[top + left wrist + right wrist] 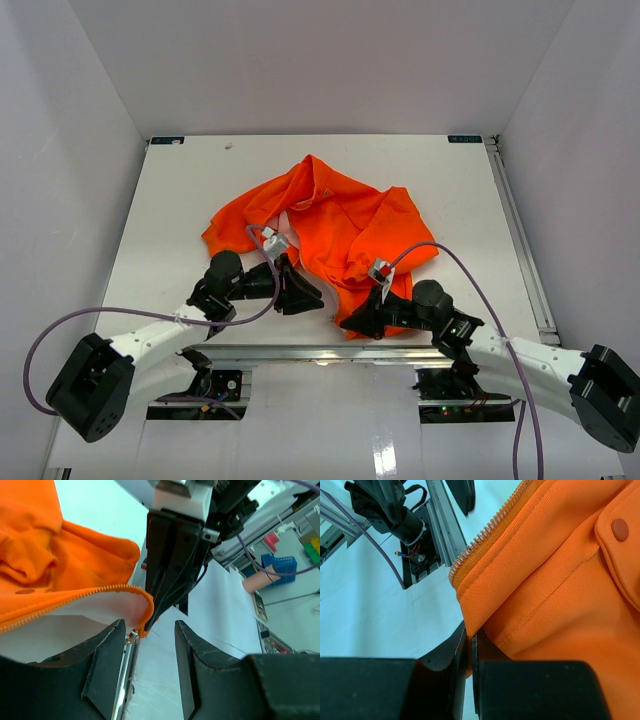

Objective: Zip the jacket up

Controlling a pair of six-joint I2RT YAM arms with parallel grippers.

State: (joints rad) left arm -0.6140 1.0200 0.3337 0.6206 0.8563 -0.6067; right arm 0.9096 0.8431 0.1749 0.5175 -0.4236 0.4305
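One soft, crumpled bright orange fabric jacket lies on the flat white table. Right gripper pinches its stitched hem tight. The left gripper holds its jaws apart, the toothed zipper corner just ahead of them.

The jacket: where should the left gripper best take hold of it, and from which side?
Probably the bottom corner of its zipper edge, which curls up just ahead of the open left gripper: go straight forward, fingers either side.

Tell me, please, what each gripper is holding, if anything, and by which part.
The right gripper pinches the orange fabric jacket at its hem corner beside the zipper; the left gripper holds nothing.
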